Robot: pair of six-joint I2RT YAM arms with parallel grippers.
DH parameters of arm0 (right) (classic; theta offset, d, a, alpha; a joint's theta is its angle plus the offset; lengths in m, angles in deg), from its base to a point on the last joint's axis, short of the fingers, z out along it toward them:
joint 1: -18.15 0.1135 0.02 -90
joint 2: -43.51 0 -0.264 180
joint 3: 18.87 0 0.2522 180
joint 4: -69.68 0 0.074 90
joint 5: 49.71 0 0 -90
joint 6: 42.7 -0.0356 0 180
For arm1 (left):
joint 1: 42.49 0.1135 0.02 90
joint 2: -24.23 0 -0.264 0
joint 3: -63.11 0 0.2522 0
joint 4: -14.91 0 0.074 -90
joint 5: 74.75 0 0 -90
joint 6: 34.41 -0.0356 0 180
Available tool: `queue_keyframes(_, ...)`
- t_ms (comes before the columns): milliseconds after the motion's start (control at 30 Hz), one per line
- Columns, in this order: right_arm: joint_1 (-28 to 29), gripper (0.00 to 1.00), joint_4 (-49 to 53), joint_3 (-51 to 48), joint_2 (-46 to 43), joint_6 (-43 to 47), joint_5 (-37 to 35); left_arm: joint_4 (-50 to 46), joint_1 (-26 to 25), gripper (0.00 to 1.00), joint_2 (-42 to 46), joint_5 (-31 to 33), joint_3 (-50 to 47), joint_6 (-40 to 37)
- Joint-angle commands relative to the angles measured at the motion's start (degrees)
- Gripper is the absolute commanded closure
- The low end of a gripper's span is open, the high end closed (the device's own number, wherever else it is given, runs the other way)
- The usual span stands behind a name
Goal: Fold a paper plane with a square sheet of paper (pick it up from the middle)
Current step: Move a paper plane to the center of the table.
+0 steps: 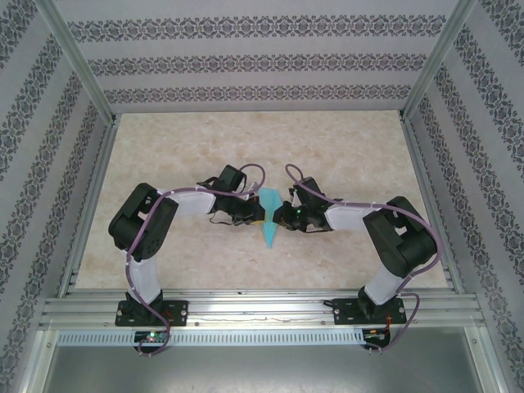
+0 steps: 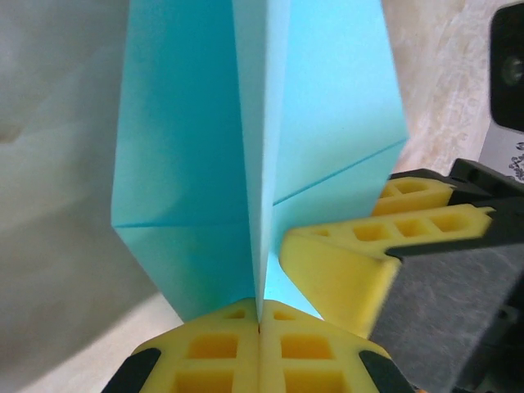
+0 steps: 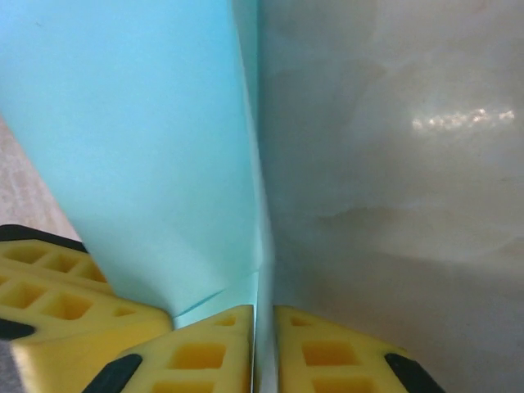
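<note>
Pinching the paper plane (image 1: 268, 223): left claw (image 2: 259, 323); still closing on it: right claw (image 3: 264, 318).

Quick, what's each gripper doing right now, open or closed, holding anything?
Left gripper: closed on the paper plane, at its centre fold.
Right gripper: still closing on the paper plane.

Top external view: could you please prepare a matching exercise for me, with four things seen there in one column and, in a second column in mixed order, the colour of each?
Things
1. paper plane
2. table
3. aluminium rail
4. walls

Colours
A. silver-grey metal
B. turquoise-blue
C. white with dark patterned bands
D. beige with a marbled look

Right pairs: 1-B, 2-D, 3-A, 4-C
</note>
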State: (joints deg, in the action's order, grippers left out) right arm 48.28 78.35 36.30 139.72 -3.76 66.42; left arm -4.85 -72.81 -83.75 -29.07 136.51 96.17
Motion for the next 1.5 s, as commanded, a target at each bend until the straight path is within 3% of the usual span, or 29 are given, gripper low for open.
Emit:
queue_keyframes(0, -0.2, 0.89, -0.5, 0.6, 0.7, 0.3, 0.2, -1.7, -0.5, 0.96, 0.0, 0.4, 1.6, -1.0)
queue_keyframes(500, -0.7, 0.93, -6.6, -0.3, 2.0, -2.8, 3.3, -7.3, -1.4, 0.83, -2.6, 0.6, 4.5, -3.8)
queue_keyframes(667, -0.8, 0.93, -7.8, -1.0, 2.1, -3.4, 3.7, -7.1, -1.7, 0.83, -3.2, 0.3, 5.1, -3.5)
queue_keyframes(900, -0.9, 0.93, -8.8, -2.0, 1.8, -3.9, 3.6, -13.1, -2.3, 0.83, -1.0, 8.5, 6.5, -6.5)
queue_keyframes(1233, -0.9, 0.92, -9.9, -2.2, 2.3, -4.3, 4.3, -11.7, -2.6, 0.82, -3.4, 3.5, 7.8, -6.0)
queue_keyframes(1467, -0.9, 0.92, -11.8, -2.4, 3.2, -5.1, 5.1, -15.9, -2.9, 0.82, -4.6, 5.4, 9.6, -7.9)
